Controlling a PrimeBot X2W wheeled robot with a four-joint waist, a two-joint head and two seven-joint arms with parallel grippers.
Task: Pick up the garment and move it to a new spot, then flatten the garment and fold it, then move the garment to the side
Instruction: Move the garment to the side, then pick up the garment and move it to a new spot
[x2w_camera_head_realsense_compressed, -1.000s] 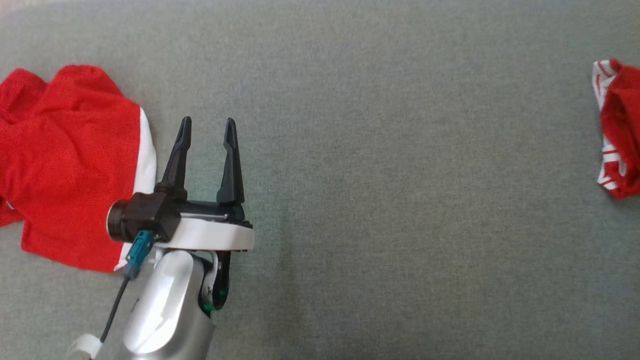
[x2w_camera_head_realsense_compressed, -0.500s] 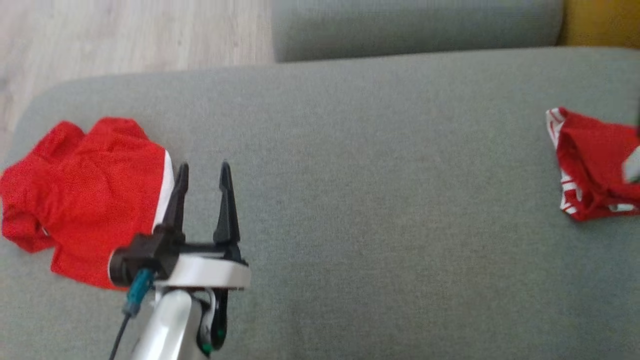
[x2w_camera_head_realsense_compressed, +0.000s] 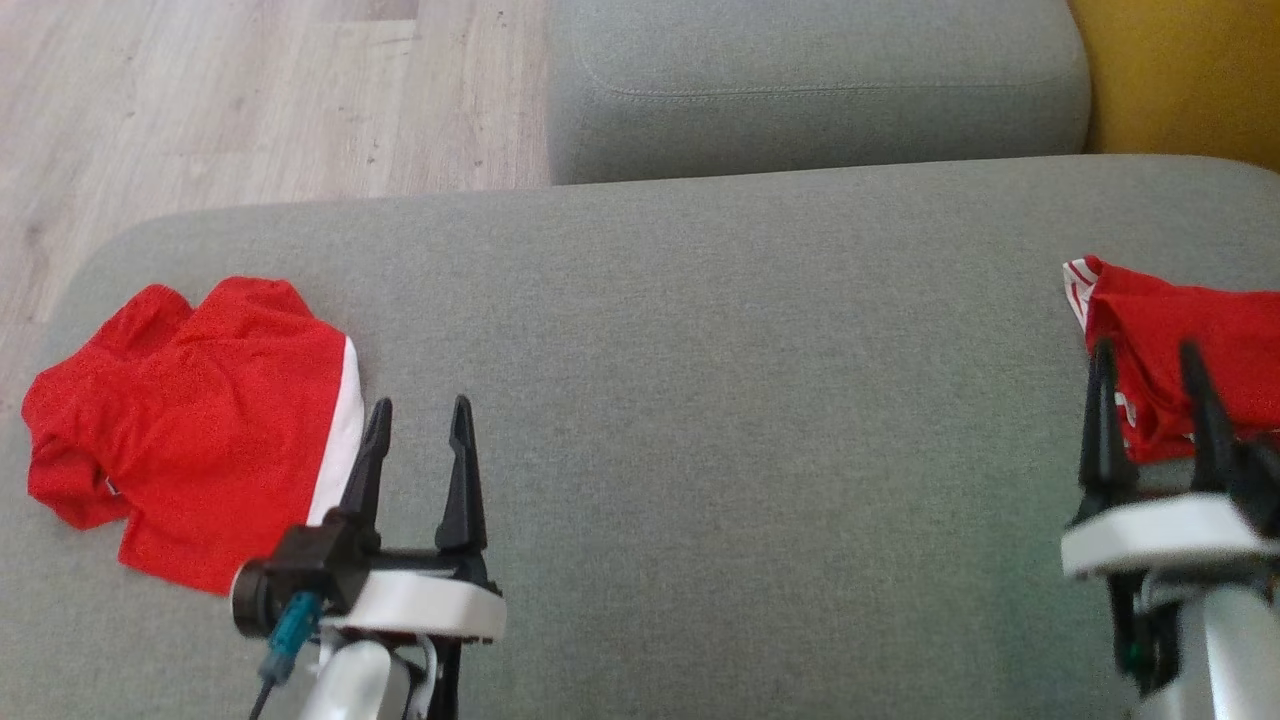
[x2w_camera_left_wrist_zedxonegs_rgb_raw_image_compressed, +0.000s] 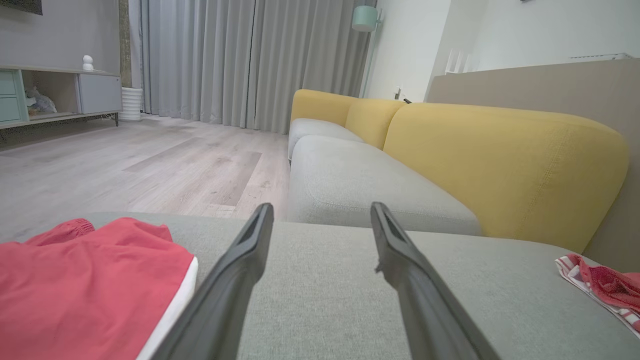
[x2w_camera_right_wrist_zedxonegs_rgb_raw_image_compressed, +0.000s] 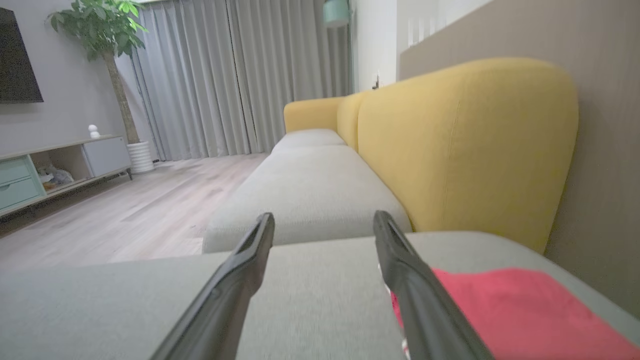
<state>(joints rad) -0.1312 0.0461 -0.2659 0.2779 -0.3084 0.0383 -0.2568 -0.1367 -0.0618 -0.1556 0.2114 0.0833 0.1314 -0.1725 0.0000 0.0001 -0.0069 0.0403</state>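
Note:
A crumpled red garment with a white band (x2w_camera_head_realsense_compressed: 190, 420) lies at the left end of the grey sofa seat (x2w_camera_head_realsense_compressed: 700, 400). It shows at the lower left of the left wrist view (x2w_camera_left_wrist_zedxonegs_rgb_raw_image_compressed: 85, 280). My left gripper (x2w_camera_head_realsense_compressed: 421, 405) stands open just right of its white edge, low over the seat, nothing between its fingers (x2w_camera_left_wrist_zedxonegs_rgb_raw_image_compressed: 321, 207). A second red garment with white stripes (x2w_camera_head_realsense_compressed: 1190, 340) lies at the right end of the seat. My right gripper (x2w_camera_head_realsense_compressed: 1146, 348) is open in front of its near left part. In the right wrist view this cloth (x2w_camera_right_wrist_zedxonegs_rgb_raw_image_compressed: 500, 310) lies beside the gripper's (x2w_camera_right_wrist_zedxonegs_rgb_raw_image_compressed: 324, 215) right finger.
Another grey seat cushion (x2w_camera_head_realsense_compressed: 820, 90) lies beyond the far edge, with a yellow backrest (x2w_camera_head_realsense_compressed: 1180, 80) at the right. Wooden floor (x2w_camera_head_realsense_compressed: 200, 100) lies past the seat's far left corner. A broad stretch of bare grey seat separates the two cloths.
The head camera has tilted up, so the whole picture shifted down and the floor and far cushion came in. My right gripper has come into view by the striped cloth.

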